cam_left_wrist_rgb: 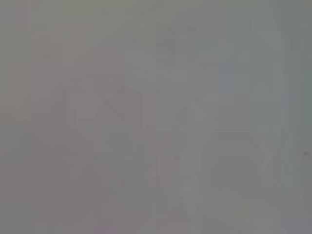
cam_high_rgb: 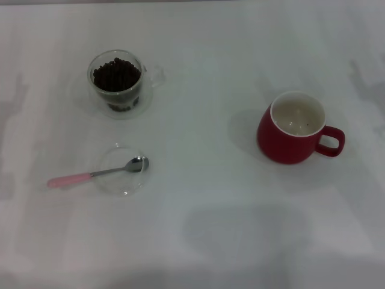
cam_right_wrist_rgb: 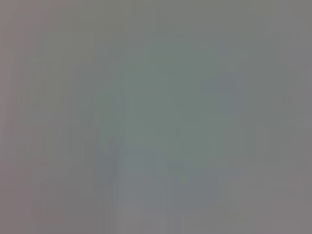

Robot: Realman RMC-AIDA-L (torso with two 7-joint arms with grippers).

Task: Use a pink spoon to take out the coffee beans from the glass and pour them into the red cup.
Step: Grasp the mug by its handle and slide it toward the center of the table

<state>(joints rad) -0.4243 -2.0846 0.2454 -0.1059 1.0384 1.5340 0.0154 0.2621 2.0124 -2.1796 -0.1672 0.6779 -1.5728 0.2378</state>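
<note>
The pink spoon lies on the white table with its shiny bowl resting in a shallow clear glass dish and its pale-pink handle pointing left. The glass stands behind it at the left, holding a heap of dark coffee beans, its small handle to the right. The red cup stands at the right, upright, white inside, loop handle to the right. Neither gripper shows in the head view. Both wrist views show only plain grey.
The white table fills the head view. Nothing else stands on it between the glass and the red cup.
</note>
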